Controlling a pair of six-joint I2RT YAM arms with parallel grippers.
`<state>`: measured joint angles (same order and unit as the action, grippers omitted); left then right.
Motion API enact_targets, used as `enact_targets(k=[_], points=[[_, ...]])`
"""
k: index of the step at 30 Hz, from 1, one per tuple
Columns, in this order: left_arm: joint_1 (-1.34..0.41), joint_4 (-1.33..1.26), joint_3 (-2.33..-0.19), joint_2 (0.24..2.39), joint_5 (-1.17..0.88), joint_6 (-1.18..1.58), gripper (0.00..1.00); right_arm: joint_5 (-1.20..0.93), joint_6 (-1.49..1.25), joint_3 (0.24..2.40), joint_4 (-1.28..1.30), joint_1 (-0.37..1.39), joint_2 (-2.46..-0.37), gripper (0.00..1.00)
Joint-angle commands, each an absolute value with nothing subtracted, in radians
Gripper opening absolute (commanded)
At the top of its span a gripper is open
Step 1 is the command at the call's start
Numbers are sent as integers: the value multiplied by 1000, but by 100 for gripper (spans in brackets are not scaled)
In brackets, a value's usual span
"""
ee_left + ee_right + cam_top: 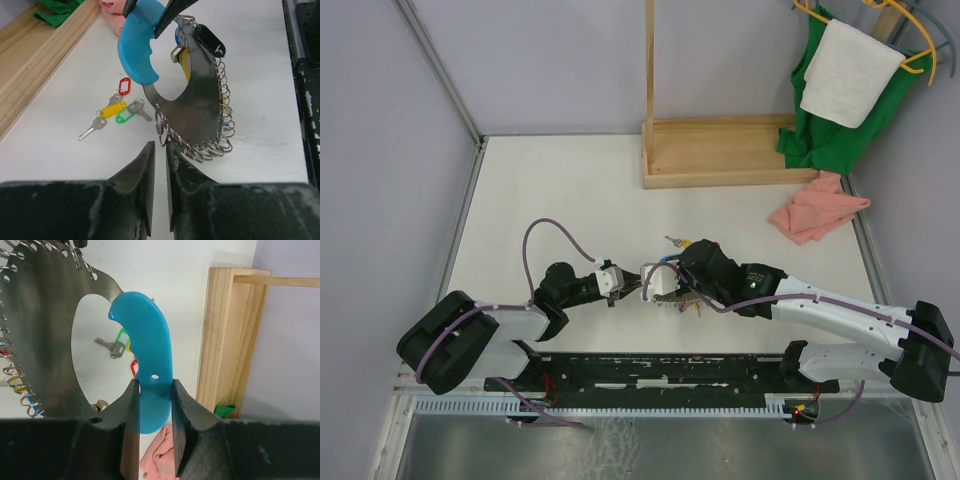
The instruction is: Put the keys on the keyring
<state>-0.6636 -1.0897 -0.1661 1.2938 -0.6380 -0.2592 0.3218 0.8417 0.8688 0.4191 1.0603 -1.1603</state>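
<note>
The keyring (pixel 200 107) is a grey metal crescent with a light-blue band (pixel 147 350), strung with many small rings and tagged keys. My right gripper (pixel 152 385) is shut on the blue band and holds the ring upright over the table (pixel 665 282). My left gripper (pixel 160 146) is nearly closed with a thin empty gap. Its tips sit right under a small split ring (pixel 161 127) at the crescent's lower end. The loose keys lie on the table beyond: a yellow tag (pixel 112 110), a red tag (pixel 123 85), a green tag (pixel 125 117), and silver keys (pixel 112 346).
A wooden stand base (pixel 720 150) stands at the back. A pink cloth (pixel 817 208) lies to its right. A green cloth and a white towel (pixel 845 75) hang at the top right. Walls close in the table on both sides.
</note>
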Motion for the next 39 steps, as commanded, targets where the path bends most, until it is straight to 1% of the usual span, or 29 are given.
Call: enact_targets(k=[1,4,9,12,16,22,27,31,35,39], points=[[-668,-1149,-196,1291,-647,-248,20,324,814,892,360,1060,-1152,3],[-667,-1156,-195,1292,-647,-246,15,319,808,894,360,1056,-1155,3],[-667,-1153,-182,1269,-631,-260,3,330,780,899,379,1049,-1160,3],[-667,-1145,-169,1242,-608,-266,3,343,721,900,386,1045,-1162,2],[-667,-1153,-149,1196,-563,-264,3,322,565,902,390,1044,-1182,2],[-667,-1179,-122,1159,-504,-247,3,269,336,856,308,1043,-1198,3],[-667,-1251,-103,1185,-475,-215,3,228,200,825,229,1035,-1215,5],[-667,-1303,-98,1215,-471,-192,3,213,172,796,166,1027,-1215,16],[-668,-1316,-100,1251,-444,-168,3,210,180,750,109,1013,-1183,31],[-667,-1319,-115,1323,-406,-115,3,162,207,687,34,998,-1123,44]])
